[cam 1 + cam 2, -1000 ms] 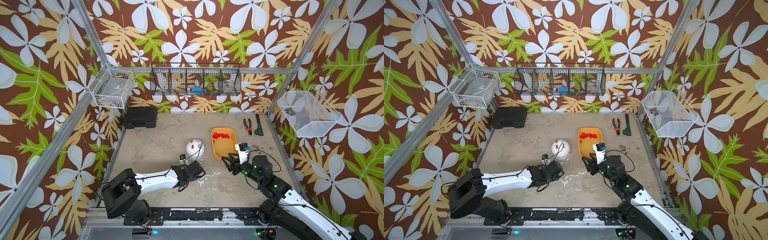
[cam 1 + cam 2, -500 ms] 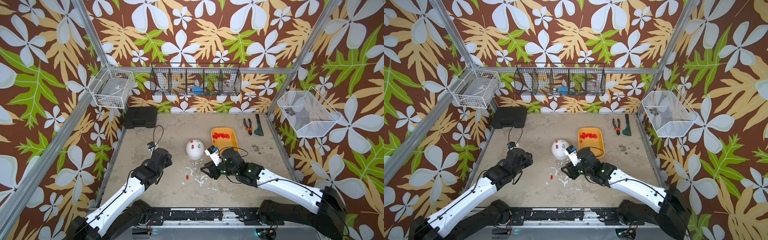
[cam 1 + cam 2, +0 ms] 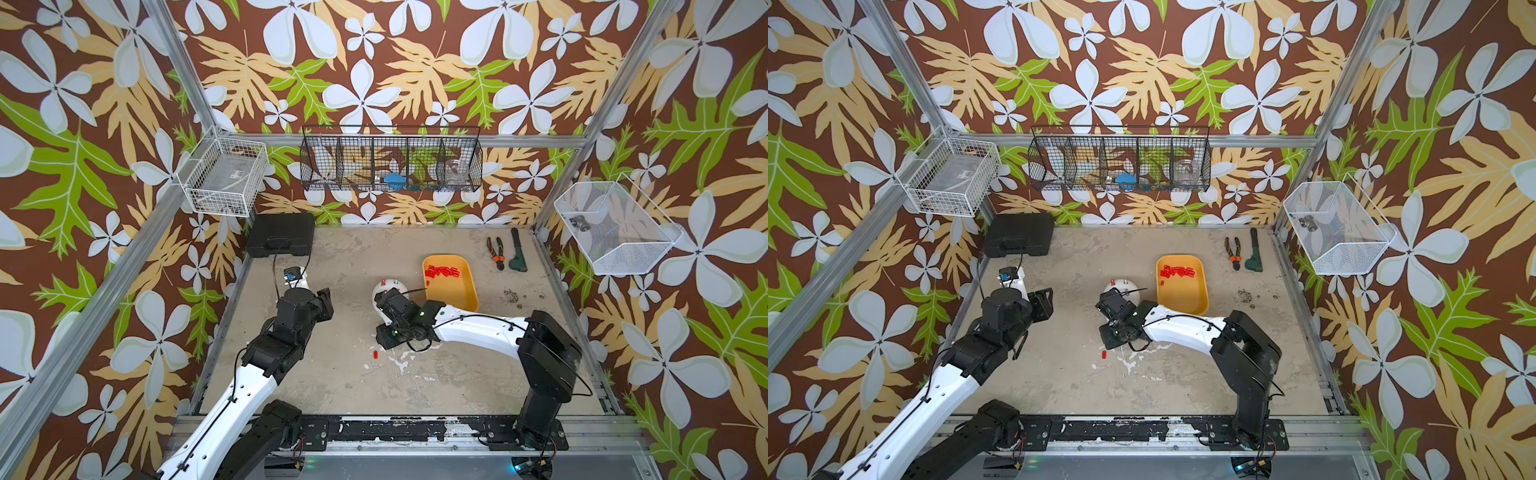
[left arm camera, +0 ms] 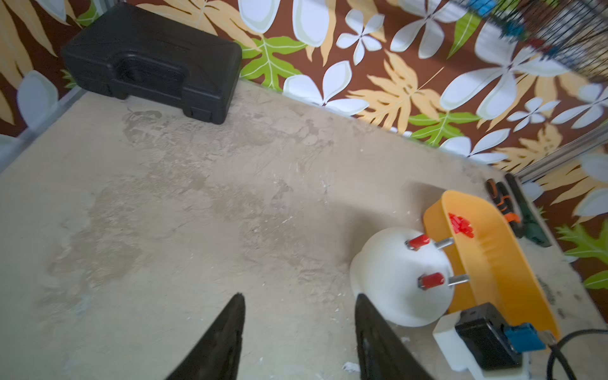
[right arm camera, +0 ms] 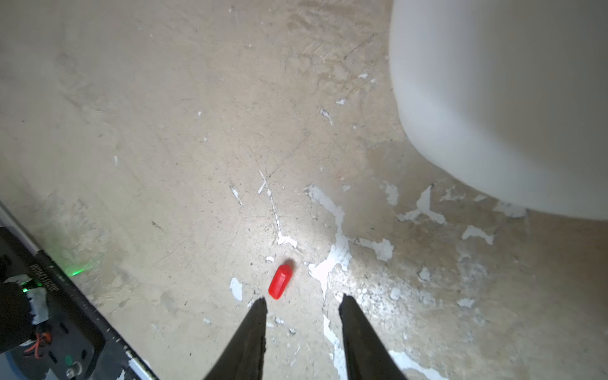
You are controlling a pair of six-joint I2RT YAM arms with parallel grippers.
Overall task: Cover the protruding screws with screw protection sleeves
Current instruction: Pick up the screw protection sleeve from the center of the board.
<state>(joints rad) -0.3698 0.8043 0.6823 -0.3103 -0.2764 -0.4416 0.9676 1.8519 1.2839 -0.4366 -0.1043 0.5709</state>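
Nearest me, the black base rail (image 5: 65, 316) carries a line of pale lettering, seen in the right wrist view. It is too blurred for me to read.

Just beyond the rail, a single loose sleeve (image 5: 280, 282) lies on its side on the scuffed table (image 3: 332, 386), and both top views show it alone (image 3: 1104, 354). My right gripper (image 5: 302, 297) hangs over it with its fingers partly spread and nothing between them. The sleeve lies just ahead of one fingertip (image 5: 260, 304) and is not touching it.

My left gripper (image 4: 300, 296) is off to the left side of the table, well apart from the work. Its fingers are wide apart and it holds nothing.

Further in, past the right wrist, sits the white dome (image 4: 388, 279). Two of its protruding screws (image 4: 444, 243) are bare grey metal. The two beside them already wear red caps (image 4: 418, 241).

Just behind the dome, on its right, is the yellow tray (image 3: 469, 291). The remaining screw protection sleeves (image 3: 442, 272) lie heaped at its far end.

Toward the back right corner, the orange-handled pliers (image 3: 495, 253) and a dark green tool (image 3: 517, 257) lie side by side. A closed black case (image 3: 280, 235) sits in the back left corner.

On the walls hang a white wire basket (image 3: 224, 183) on the left, a black wire rack (image 3: 390, 160) at the back and a white mesh bin (image 3: 615, 232) on the right.
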